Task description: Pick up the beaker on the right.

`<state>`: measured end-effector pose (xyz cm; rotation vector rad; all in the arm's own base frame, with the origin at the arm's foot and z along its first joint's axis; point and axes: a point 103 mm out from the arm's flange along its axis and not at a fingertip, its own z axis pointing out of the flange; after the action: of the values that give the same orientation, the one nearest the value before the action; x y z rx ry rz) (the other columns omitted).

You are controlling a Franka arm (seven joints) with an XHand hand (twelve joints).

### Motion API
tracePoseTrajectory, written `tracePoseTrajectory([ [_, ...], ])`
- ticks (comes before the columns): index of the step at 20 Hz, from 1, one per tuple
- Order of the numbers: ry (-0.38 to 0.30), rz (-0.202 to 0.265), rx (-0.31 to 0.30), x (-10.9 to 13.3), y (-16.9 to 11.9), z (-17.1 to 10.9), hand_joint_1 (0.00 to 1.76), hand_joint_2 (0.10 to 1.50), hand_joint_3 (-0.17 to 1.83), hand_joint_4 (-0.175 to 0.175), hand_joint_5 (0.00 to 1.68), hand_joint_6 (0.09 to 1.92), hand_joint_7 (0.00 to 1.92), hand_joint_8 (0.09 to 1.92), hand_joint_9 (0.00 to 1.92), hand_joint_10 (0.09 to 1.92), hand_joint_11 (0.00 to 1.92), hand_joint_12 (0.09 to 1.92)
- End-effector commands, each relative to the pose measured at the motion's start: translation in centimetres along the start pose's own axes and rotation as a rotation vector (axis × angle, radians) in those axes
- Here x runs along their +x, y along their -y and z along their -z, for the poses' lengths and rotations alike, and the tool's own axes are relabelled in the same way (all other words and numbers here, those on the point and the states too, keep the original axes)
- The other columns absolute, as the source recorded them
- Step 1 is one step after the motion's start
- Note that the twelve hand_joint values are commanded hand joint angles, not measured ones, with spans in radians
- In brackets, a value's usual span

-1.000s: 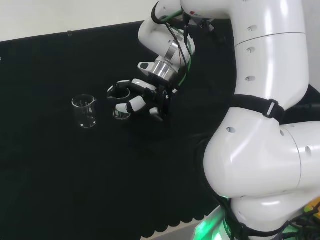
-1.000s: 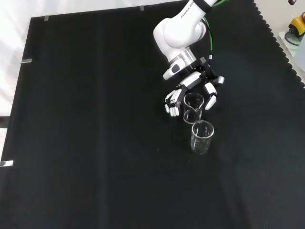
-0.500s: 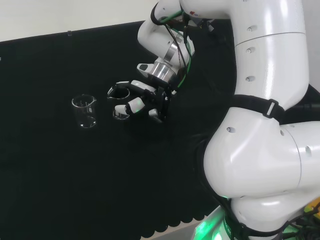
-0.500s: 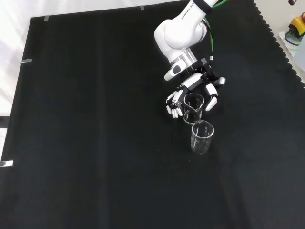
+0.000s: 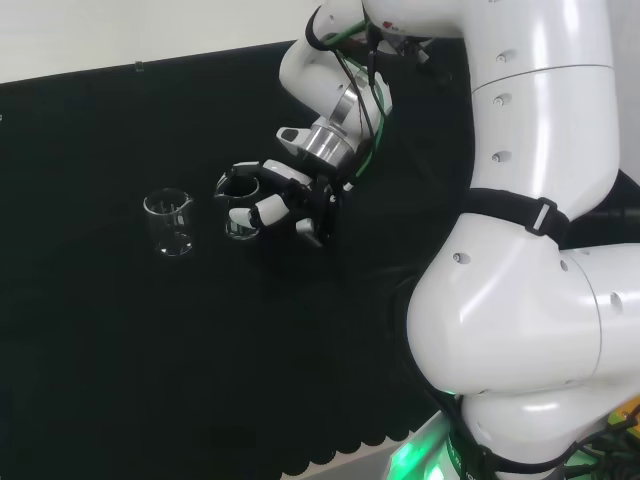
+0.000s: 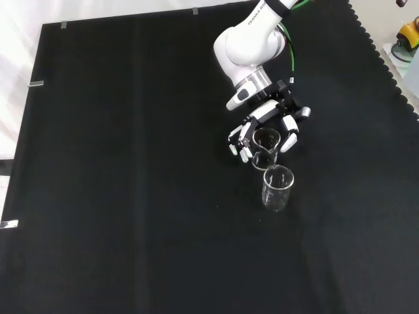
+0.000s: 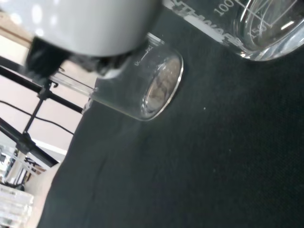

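Hand (image 6: 265, 124) position: low over the black cloth (image 6: 131, 163), directly beneath the white arm link (image 6: 249, 42) in the front view. Its fingers (image 6: 237, 140) and thumb (image 6: 291, 139) are curled on either side of a clear glass beaker (image 6: 265, 149), with the beaker's rim standing between them. From the views given it cannot be told whether the fingers actually touch the glass or whether the beaker's base has left the cloth.

Taking this enclosed beaker as the landmark:
- In the head view the hand (image 5: 290, 200) wraps the beaker (image 5: 238, 205) from the right side, with white fingertips (image 5: 243, 215) lying in front of the glass.
- A second clear beaker (image 6: 277, 188) stands upright on the cloth just below the landmark in the front view, close to it but apart. In the head view this second beaker (image 5: 169, 222) stands to the left of the landmark, with a clear gap of cloth between them.
- In the wrist view both beakers appear as close glass bodies on the cloth: one (image 7: 142, 83) near a blurred white part of the hand (image 7: 85, 23), the other (image 7: 256, 28) showing printed graduation marks.
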<state>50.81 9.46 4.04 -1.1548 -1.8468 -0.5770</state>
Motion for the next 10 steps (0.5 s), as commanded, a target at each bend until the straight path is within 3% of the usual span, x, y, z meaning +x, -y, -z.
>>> tracePoseTrajectory([
  [1, -0.117, -0.024, -0.056, -0.3, 0.3, 0.4, 1.14, 0.44, 1.12, -0.029, 0.65, 1.05, 0.74, 0.62, 0.8, 0.56, 0.11, 1.33],
  [8, -0.112, -0.035, -0.076, -0.1, 0.9, 1.5, 1.32, 0.49, 1.11, -0.004, 0.83, 1.09, 0.97, 0.69, 0.94, 0.68, 0.38, 1.25],
  [10, -0.079, -0.03, -0.087, 0.4, 0.6, 1.5, 1.37, 0.66, 0.82, -0.001, 0.86, 1.11, 1.03, 0.94, 0.96, 0.77, 0.47, 1.22],
])
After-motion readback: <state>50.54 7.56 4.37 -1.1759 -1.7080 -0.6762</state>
